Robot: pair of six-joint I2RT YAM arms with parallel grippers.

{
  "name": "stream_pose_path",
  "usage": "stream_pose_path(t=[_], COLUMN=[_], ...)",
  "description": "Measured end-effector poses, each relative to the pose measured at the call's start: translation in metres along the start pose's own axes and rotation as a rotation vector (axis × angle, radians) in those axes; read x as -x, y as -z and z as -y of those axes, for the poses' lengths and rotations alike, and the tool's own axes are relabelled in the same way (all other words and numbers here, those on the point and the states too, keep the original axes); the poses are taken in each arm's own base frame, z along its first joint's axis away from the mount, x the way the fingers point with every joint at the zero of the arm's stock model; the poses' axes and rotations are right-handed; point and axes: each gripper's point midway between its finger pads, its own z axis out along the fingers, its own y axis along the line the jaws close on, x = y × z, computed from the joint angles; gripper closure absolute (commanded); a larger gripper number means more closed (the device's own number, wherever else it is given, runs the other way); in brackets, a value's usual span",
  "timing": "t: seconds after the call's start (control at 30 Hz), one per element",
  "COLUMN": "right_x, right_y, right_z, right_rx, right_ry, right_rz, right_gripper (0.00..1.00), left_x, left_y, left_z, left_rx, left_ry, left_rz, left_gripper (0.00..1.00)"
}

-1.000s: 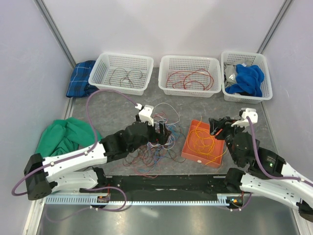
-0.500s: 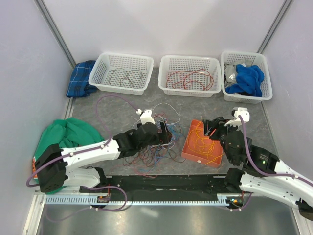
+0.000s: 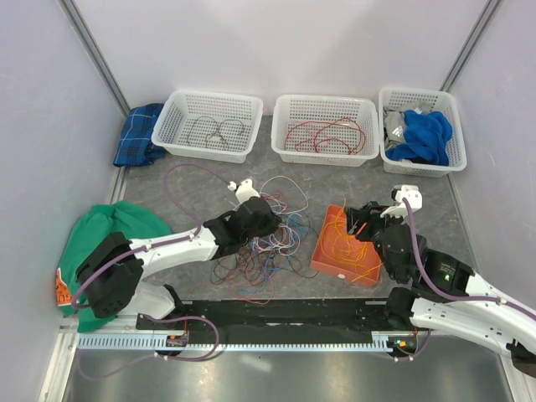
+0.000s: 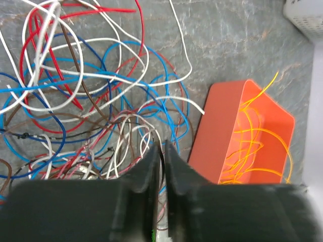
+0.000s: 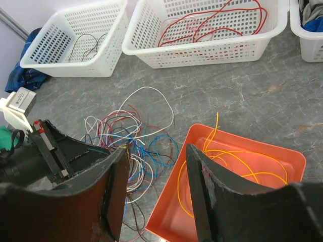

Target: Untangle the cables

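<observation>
On the grey worktop (image 3: 335,180), the cables (image 3: 272,243) lie in a mixed tangle mid-frame, just left of the orange tray (image 3: 318,243). The left claw (image 4: 161,151) is pinched nearly closed inside the tangle. The right claw (image 5: 156,151) hangs open over the tray. I'd draw one strand up slowly, so its neighbours slip free.

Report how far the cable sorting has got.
Done: dark cables in the left basket, red cables in the middle basket, yellow cables in the orange tray. In hand: left hand closed low in the tangle, grip unclear; right hand open, empty. Left: that tangle of blue, white, red and brown wires.
</observation>
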Motion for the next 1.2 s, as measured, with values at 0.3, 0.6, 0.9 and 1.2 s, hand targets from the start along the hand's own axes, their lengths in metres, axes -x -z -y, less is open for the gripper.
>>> stream_pose_path(t=[0.3, 0.6, 0.9, 1.2], right_x=[-0.002, -0.012, -0.044, -0.116], right_y=[-0.001, -0.006, -0.016, -0.031], right_z=[-0.001, -0.013, -0.085, -0.167], right_rx=[0.002, 0.046, 0.334, 0.615], right_ry=[0.002, 0.011, 0.029, 0.088], right_rz=[-0.004, -0.029, -0.14, -0.259], right_gripper=[0.44, 0.45, 0.35, 0.21], left_x=[0.042, 0.159, 0.214, 0.21], left_y=[0.049, 0.198, 0.26, 0.246], left_z=[0.034, 0.116, 0.156, 0.179], left_rx=[-0.15, -0.46, -0.51, -0.521], left_ry=[-0.067, -0.157, -0.268, -0.331], left_rz=[0.074, 0.38, 0.507, 0.449], left_gripper=[0.98, 0.98, 0.98, 0.98])
